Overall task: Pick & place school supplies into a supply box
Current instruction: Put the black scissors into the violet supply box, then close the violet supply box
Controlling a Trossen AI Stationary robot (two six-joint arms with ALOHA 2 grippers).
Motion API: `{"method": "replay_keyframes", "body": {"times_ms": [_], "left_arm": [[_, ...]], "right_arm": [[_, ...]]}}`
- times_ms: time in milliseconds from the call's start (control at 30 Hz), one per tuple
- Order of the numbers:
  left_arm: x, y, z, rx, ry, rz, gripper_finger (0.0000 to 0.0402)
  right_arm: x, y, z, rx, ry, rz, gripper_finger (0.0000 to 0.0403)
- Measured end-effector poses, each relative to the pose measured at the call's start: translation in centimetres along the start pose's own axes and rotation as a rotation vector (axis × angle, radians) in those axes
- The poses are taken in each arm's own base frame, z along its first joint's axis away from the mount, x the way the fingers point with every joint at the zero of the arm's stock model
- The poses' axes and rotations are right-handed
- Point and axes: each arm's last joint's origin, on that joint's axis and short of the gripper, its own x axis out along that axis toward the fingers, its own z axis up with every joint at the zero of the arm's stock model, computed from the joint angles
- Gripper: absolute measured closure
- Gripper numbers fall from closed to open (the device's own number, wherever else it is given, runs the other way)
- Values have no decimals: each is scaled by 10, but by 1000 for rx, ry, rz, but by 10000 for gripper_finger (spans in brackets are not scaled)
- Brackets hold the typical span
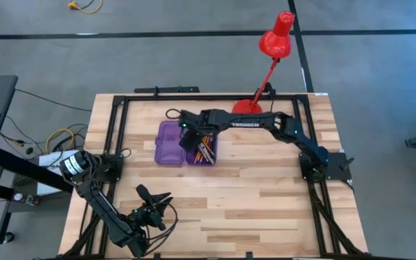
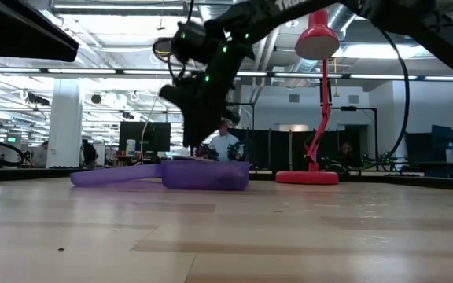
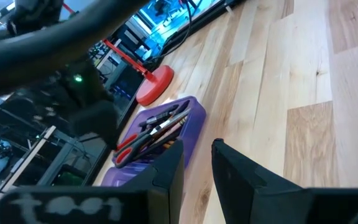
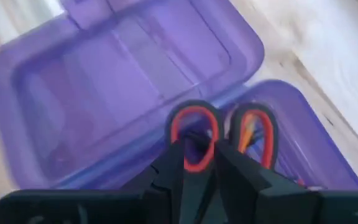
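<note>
The right hand (image 1: 192,139) hovers over the supply box (image 1: 169,142), a translucent purple pencil case lying open on the far middle of the bench (image 1: 266,202). Its fingers are part open and empty above the red-handled scissors (image 4: 219,134), which lie in the right half of the case. That half already holds pencils and pens (image 3: 163,127); the left half looks empty.

The likely trouble is the grip: if lifted by one loop only, the scissors could swing or slip and drop onto the rim or the hinge between the halves instead of inside. Let go too high, they could bounce out or knock the pencils askew. Pressing down could shove the light case across the wood.

The left hand (image 1: 152,209) waits at the near left of the bench, fingers open and empty, well apart from the case. A red desk lamp (image 1: 274,43) stands just beyond the case, near the right arm, which could brush it when pulling back.
</note>
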Motion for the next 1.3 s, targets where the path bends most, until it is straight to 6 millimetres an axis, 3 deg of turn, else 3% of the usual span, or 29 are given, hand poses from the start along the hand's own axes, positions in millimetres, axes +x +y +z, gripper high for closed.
{"method": "replay_keyframes", "body": {"times_ms": [167, 833, 1100, 1300], "left_arm": [[0, 0, 0, 2, 13, -5, 329], [0, 1, -1, 14, 11, 1, 329], [4, 5, -2, -54, 37, 20, 329], [17, 22, -3, -137, 57, 111, 329]], "right_arm": [[24, -3, -7, 20, 42, -13, 321], [18, -14, -11, 85, 111, -78, 321], [-2, 0, -9, 44, 60, -86, 321], [-22, 24, -12, -135, -4, -143, 321]]}}
